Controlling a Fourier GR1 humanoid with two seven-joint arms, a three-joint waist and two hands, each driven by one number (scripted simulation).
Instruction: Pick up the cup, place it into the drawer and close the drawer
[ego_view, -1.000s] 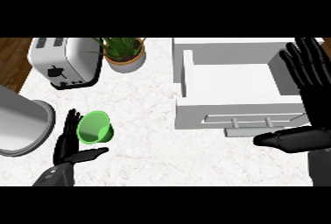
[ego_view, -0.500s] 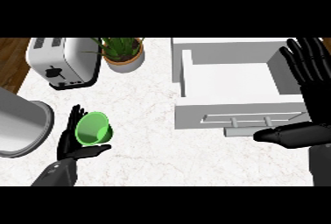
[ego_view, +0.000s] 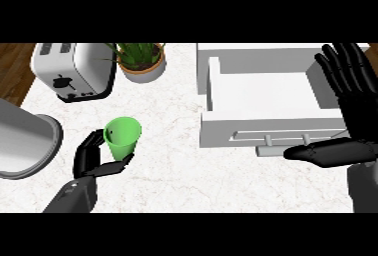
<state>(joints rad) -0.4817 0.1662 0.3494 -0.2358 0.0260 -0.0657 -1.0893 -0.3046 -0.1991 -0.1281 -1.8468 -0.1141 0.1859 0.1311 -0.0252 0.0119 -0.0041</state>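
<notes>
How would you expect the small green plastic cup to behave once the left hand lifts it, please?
The small green plastic cup looks thin-walled and empty, so probably light and stiff. Its smooth, tapering sides might slip within the left hand curled round it. Being taller than wide, it could tip if set down tilted.

A silver toaster (ego_view: 74, 71) sits far left, a potted plant (ego_view: 140, 61) just right of it, a grey pot (ego_view: 22, 142) nearer left.

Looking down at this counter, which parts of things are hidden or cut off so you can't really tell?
- Head view: the lower side of the green cup is hidden by the left hand curled round it.
- The grey pot is cut off by the left edge.
- The drawer handle is partly hidden by the right hand.
</notes>
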